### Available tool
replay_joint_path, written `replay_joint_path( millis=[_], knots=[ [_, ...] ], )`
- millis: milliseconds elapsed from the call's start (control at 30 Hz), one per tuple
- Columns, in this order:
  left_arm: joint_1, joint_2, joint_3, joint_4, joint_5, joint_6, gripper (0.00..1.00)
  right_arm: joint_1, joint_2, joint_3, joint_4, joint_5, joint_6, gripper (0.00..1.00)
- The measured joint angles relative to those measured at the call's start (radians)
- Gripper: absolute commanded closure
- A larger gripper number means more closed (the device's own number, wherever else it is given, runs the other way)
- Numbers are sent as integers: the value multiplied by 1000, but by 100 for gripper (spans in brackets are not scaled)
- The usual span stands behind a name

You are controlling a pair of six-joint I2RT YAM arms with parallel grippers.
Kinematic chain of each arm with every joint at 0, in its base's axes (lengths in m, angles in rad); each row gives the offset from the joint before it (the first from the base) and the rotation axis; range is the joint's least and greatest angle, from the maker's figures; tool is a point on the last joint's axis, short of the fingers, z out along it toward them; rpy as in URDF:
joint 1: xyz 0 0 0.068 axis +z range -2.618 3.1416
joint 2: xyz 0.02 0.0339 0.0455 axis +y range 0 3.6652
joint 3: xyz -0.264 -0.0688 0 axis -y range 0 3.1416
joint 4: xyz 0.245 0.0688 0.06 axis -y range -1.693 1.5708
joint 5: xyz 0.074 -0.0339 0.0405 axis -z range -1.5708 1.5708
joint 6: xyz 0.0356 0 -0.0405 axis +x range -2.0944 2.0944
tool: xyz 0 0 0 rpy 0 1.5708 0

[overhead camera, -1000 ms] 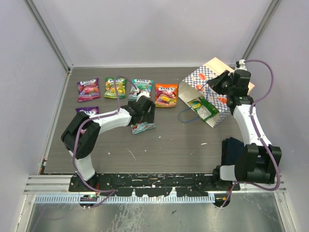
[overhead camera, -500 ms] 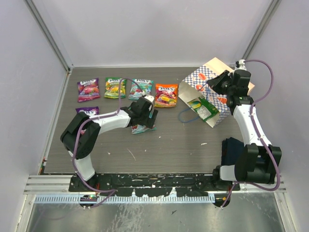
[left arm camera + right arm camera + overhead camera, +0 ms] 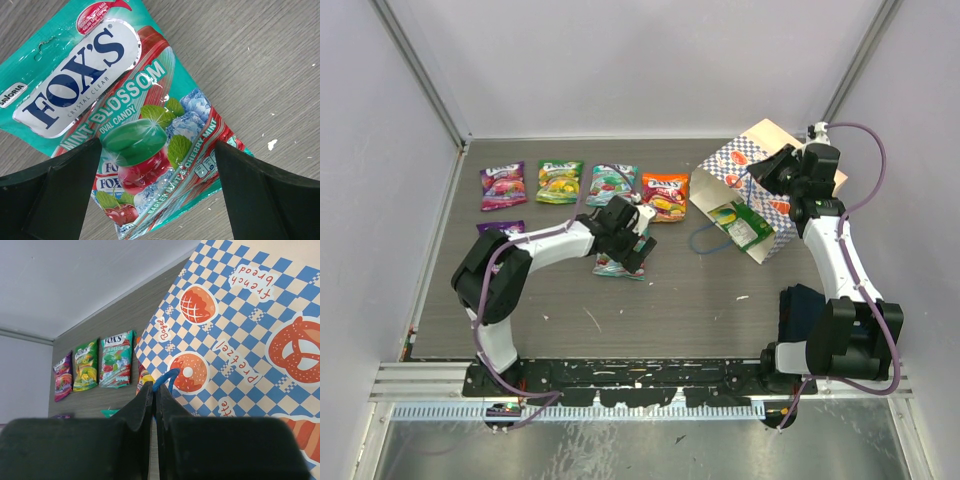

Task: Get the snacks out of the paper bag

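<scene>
Snacks lie in a row at the back left: purple (image 3: pixel 503 186), green (image 3: pixel 559 182), teal (image 3: pixel 611 181) and orange (image 3: pixel 665 195). Another purple packet (image 3: pixel 502 229) peeks out beside the left arm. A teal mint packet (image 3: pixel 125 125) lies flat on the table under my left gripper (image 3: pixel 157 200), which is open, its fingers straddling the packet's lower end. The paper bag (image 3: pixel 750 190) lies on its side at the right with a green packet (image 3: pixel 740 226) in its mouth. My right gripper (image 3: pixel 155 395) is shut on the bag's blue cord handle (image 3: pixel 167 377).
A dark blue cloth (image 3: pixel 805 312) sits near the right arm's base. The bag's second blue handle loop (image 3: pixel 705 243) trails onto the table in front of its mouth. Grey walls close in the table on three sides.
My left gripper has shifted a little to the right over the teal mint packet, still open. The right arm and the bag have not moved.
</scene>
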Motion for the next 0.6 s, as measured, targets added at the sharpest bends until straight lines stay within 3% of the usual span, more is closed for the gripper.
replay_joint_path(
  millis=[600],
  knots=[
    [99,9,37,-93,2,-5,2,3,0,0,11,-3,1,99]
  ],
)
